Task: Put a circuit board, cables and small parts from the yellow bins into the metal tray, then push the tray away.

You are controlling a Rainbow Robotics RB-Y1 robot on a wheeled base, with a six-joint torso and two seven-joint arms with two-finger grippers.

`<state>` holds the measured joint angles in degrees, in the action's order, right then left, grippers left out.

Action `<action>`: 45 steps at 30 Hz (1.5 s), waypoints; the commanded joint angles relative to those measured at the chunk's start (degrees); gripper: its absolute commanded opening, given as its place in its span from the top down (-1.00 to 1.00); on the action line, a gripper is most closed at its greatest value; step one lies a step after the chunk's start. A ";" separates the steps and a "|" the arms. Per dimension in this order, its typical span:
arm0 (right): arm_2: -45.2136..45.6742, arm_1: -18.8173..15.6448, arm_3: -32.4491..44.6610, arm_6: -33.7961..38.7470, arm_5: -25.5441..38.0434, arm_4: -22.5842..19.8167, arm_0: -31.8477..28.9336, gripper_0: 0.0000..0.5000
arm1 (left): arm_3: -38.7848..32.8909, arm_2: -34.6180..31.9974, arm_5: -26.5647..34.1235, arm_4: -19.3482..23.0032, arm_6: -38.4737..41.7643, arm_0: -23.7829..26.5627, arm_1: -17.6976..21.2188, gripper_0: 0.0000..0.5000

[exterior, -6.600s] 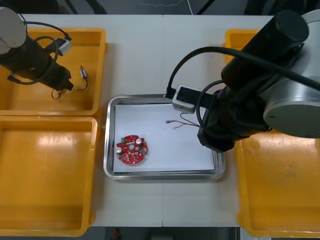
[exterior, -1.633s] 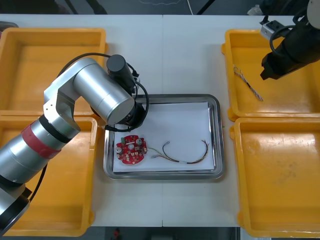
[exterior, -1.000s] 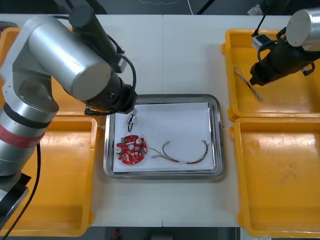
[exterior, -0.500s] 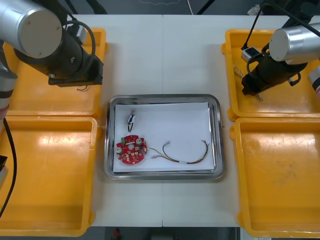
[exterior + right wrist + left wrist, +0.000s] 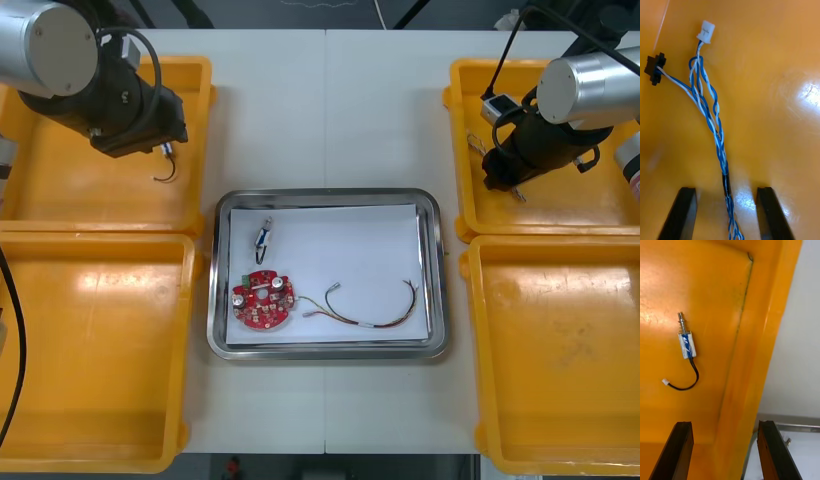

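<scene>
R gripper: released, straddling twisted blue-white cable on far-right yellow bin floor | cable prob. light, limp, thin; pinch at black sleeve | L gripper: released, over far-left bin

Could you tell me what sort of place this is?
Probably an electronics kitting bench: yellow plastic bins flank a shiny metal tray holding a round red circuit board; the left pincer and right pincer hang open over the far bins.
</scene>
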<state>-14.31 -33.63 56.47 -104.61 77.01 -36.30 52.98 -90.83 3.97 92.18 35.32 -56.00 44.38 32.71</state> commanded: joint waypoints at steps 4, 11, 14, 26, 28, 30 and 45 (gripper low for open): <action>-0.28 0.06 0.39 -1.13 -0.46 -0.08 0.01 1.00 | 5.05 -1.86 -6.31 -2.98 -8.16 2.90 2.01 -1.00; 1.92 -0.64 3.99 -1.65 2.36 2.99 0.01 1.00 | 9.88 -1.78 -13.17 -2.54 -9.57 2.90 1.92 -1.00; 3.50 -0.82 8.83 -1.30 7.80 6.42 0.01 1.00 | 11.64 -1.25 -15.37 -2.36 -10.01 2.90 1.83 -1.00; 10.71 -1.52 26.23 -1.30 31.10 10.82 -0.07 1.00 | 18.06 1.39 -23.01 -1.57 -11.33 2.90 0.96 -1.00; 11.94 -1.52 29.22 -1.30 32.99 10.99 -0.43 1.00 | 19.02 1.83 -23.98 -1.57 -11.50 2.90 0.60 -1.00; 13.08 -1.61 34.40 -1.30 32.99 11.52 -1.22 1.00 | 20.08 2.79 -25.39 -1.48 -11.68 2.90 0.25 -1.00; 12.90 -2.14 53.83 -2.18 32.99 -3.42 -7.11 1.00 | 21.83 7.45 -28.55 -2.10 -12.21 2.55 -0.54 -1.00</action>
<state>-2.17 -33.85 107.08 -104.61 109.80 -36.40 46.59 -68.57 10.39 64.52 33.41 -62.07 44.61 32.67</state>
